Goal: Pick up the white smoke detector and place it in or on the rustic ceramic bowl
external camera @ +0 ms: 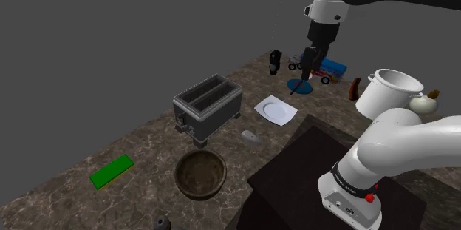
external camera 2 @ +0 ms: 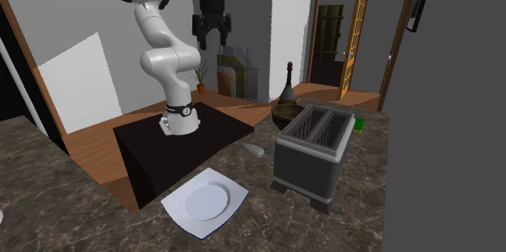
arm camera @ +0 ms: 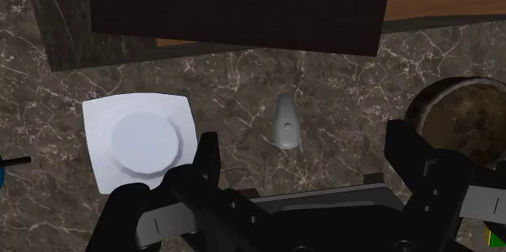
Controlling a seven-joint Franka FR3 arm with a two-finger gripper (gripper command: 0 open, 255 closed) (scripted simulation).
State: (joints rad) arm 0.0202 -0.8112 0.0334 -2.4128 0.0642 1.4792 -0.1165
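White smoke detector (arm camera: 139, 139) lay flat on the marbled counter (arm camera: 340, 80), untouched. Gripper (arm camera: 303, 149) hung high above, fingers (arm camera: 207, 160) apart, empty, likely surveying before descent. Brown bowl (arm camera: 462, 125) waited well aside.

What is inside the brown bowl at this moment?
Nothing: the shoulder view looks into the brown bowl and shows a bare, dark inside. In the wrist view one finger of the open tool covers part of it.

Home kitchen, dark marble counter (external camera: 151, 141), toaster (external camera: 208, 106), white plate (external camera: 276, 110), open wooden door (external camera 2: 354, 38)
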